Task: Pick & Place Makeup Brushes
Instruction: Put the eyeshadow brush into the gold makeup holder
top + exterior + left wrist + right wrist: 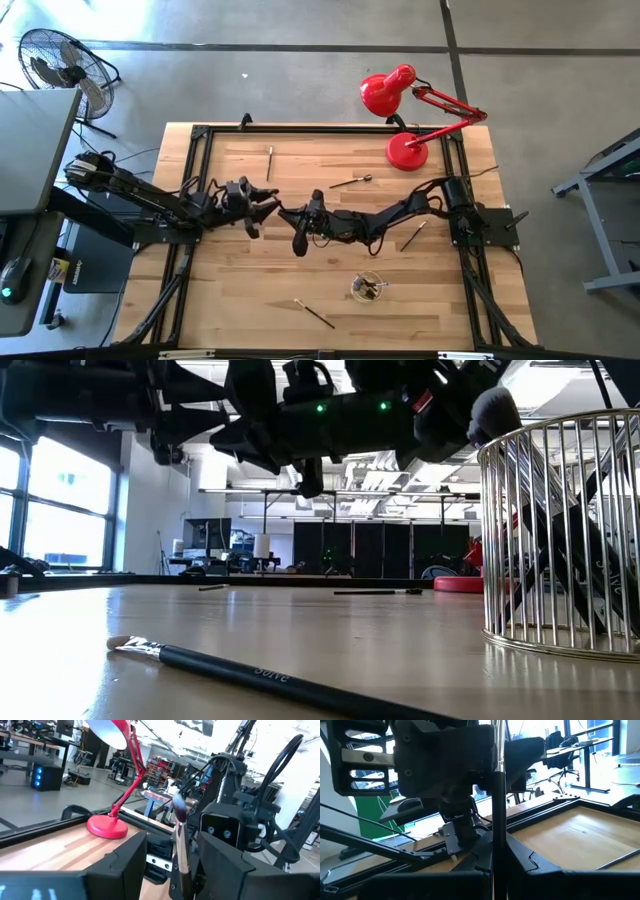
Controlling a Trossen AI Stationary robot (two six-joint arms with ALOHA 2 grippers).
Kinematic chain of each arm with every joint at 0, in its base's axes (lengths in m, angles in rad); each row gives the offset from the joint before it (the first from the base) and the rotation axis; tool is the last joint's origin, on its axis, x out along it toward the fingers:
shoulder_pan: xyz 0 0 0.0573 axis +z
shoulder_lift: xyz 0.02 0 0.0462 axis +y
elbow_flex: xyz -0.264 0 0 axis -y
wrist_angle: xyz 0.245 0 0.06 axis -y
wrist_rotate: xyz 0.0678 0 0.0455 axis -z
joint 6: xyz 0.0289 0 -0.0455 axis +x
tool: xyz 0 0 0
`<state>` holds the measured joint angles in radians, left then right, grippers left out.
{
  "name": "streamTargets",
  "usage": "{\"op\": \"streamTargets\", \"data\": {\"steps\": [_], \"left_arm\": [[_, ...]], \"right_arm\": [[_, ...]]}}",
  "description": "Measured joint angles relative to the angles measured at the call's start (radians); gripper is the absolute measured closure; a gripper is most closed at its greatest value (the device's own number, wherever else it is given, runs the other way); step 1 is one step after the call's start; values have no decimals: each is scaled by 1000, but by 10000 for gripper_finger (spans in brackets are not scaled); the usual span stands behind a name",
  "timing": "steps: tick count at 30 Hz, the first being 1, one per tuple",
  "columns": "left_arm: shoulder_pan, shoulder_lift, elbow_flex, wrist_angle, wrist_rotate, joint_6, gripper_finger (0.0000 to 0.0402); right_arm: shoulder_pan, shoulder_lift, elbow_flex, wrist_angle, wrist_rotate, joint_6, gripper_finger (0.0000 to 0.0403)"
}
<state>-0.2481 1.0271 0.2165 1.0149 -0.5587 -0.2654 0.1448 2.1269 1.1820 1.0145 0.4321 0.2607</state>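
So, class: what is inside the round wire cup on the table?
Inside the wire cup, dark brush handles lean crossed, one fluffy tip poking above the rim. Their lower ends and exact number are hidden by the bars.

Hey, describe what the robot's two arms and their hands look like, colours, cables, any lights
Both arms are matte black, jointed segments with black cables looping alongside. The left hand and right hand are boxy black blocks ending in two flat, dark fingers. From the low view, small green indicator lights glow on the dark housings. A white marking, like "11", shows on one arm.
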Motion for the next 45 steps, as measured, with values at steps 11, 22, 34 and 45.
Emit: {"op": "streamTargets", "data": {"steps": [11,22,34,45], "left_arm": [[0,0,0,32,23,10,299],[0,33,0,49,31,-1,385],[0,36,0,24,22,11,385],[0,36,0,-92,-32,32,385]], "right_arm": [[-1,0,0,-5,-23,-15,390],[-3,0,1,-11,-44,-33,388],[-2,-2,2,-65,-44,-26,362],[-34,-132,2,-503,-109,29,235]]}}
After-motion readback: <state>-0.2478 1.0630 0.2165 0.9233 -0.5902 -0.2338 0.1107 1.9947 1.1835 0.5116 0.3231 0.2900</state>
